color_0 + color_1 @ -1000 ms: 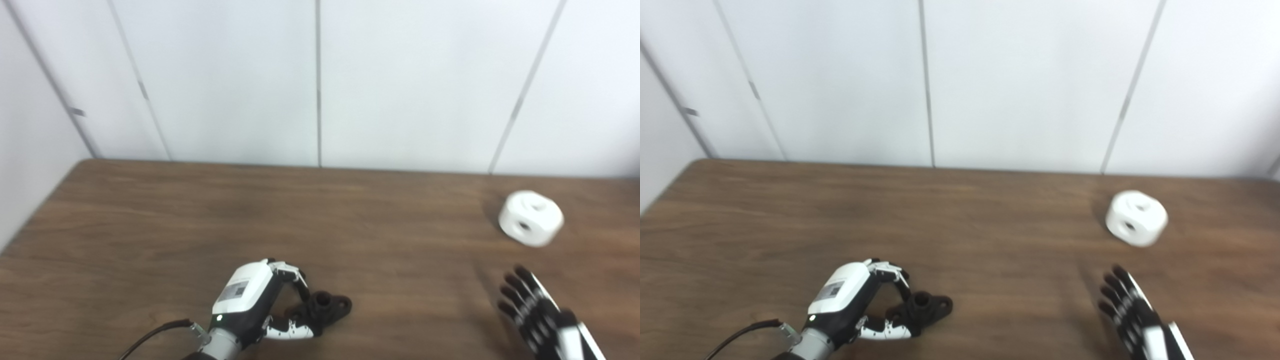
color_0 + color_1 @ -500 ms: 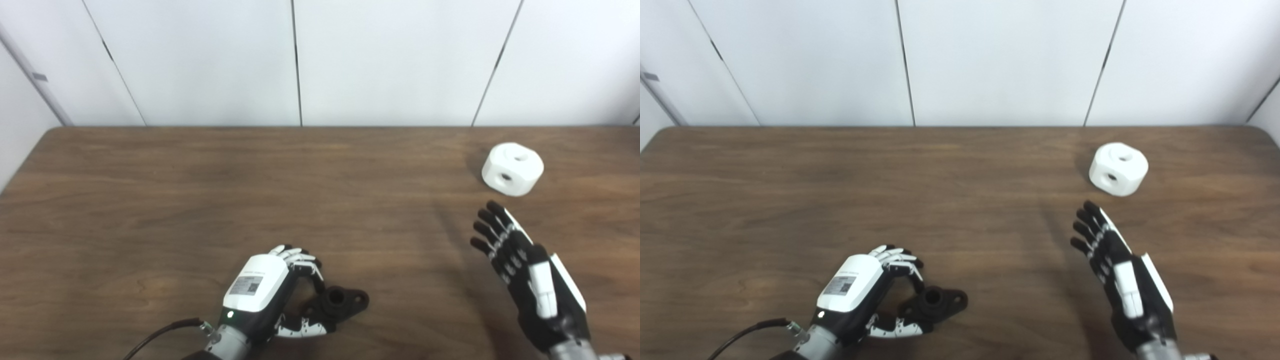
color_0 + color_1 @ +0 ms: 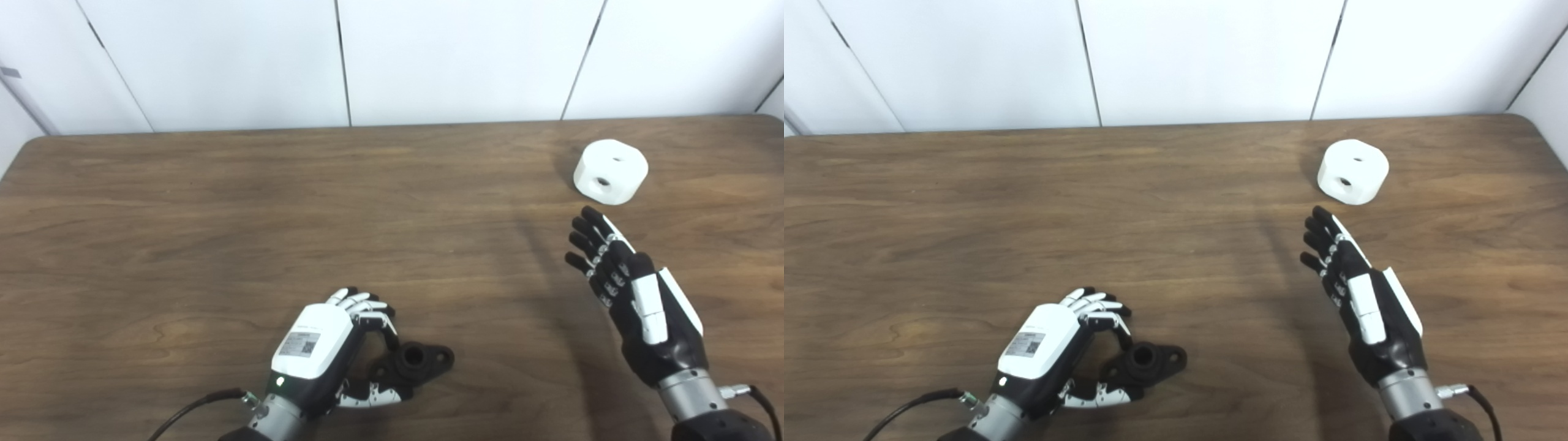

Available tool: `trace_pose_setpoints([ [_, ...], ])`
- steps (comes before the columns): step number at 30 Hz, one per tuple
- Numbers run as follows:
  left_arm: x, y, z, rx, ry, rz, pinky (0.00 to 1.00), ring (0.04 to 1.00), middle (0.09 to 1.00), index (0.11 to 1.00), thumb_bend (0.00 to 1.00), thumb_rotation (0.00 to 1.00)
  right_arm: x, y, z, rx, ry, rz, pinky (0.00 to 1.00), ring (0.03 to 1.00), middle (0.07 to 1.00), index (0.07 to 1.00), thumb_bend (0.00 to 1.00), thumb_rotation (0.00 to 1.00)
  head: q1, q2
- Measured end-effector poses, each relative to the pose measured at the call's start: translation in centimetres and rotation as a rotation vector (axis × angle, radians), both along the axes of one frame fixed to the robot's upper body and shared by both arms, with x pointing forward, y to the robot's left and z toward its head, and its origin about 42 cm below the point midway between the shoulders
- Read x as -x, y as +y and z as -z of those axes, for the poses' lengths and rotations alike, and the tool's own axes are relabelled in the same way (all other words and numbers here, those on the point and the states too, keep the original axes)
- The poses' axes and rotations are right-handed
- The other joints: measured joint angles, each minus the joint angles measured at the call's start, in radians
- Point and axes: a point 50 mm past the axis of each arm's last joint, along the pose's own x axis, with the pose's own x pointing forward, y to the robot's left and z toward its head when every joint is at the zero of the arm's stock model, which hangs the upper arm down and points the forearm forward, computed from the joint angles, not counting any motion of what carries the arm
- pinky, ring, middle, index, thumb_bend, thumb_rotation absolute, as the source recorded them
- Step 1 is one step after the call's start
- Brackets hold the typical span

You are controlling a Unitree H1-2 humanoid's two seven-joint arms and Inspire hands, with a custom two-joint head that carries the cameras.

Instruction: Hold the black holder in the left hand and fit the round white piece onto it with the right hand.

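wide brown wooden table filling most of the view, backed by white wall panels. toward the near right, right hand raised over the tabletop, palm side turned inward, fingers spread and stretched out, holding nothing, tips aimed forward and slightly left. at the near edge, left of centre, left hand low on the table, fingers curled over and thumb tucked beneath, cupped around the left end of the black holder; cannot tell whether actually gripped or only touched. near the far right, round white piece resting on the wood, hole in its top and another in its side, just beyond the right fingertips, not touched, well apart from the black holder. black holder lying flat on the table, socket facing up.
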Motion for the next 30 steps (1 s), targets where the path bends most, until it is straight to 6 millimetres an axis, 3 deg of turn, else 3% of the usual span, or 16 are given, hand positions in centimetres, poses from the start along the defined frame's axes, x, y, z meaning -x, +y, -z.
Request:
trace_pose_setpoints([
  [6,0.1,-0.1,0.0,-0.012,-0.007,0.014,0.93,0.852,0.771,0.490,0.51,0.06,-0.4,-0.9,-1.1,0.044,-0.038,0.059,0.94,0.971,0.962,0.952,0.70,0.87,-0.054,0.008],
  [11,0.0,-0.3,0.0,-0.026,-0.007,0.021,0.91,0.849,0.770,0.489,0.51,0.06,-2.1,-2.9,-2.8,0.178,-0.048,0.112,1.00,0.997,0.960,0.954,0.69,0.83,-0.092,0.006],
  [19,0.1,-0.4,0.1,-0.025,-0.007,0.025,0.91,0.856,0.773,0.488,0.51,0.06,-5.3,-6.0,-4.8,0.454,-0.033,0.155,0.96,0.989,0.992,0.923,0.73,0.81,-0.189,-0.063],
  [26,0.0,-0.2,0.3,-0.028,-0.014,0.039,0.89,0.835,0.757,0.487,0.52,0.06,-7.5,-6.0,-4.9,0.618,-0.023,0.173,0.98,0.995,0.985,0.942,0.72,0.73,-0.256,-0.089],
  [30,-0.2,0.3,0.7,-0.032,-0.017,0.039,0.89,0.835,0.754,0.487,0.52,0.06,-9.1,-6.4,-6.2,0.713,-0.054,0.187,1.00,1.000,0.994,0.953,0.75,0.68,-0.282,-0.103],
])
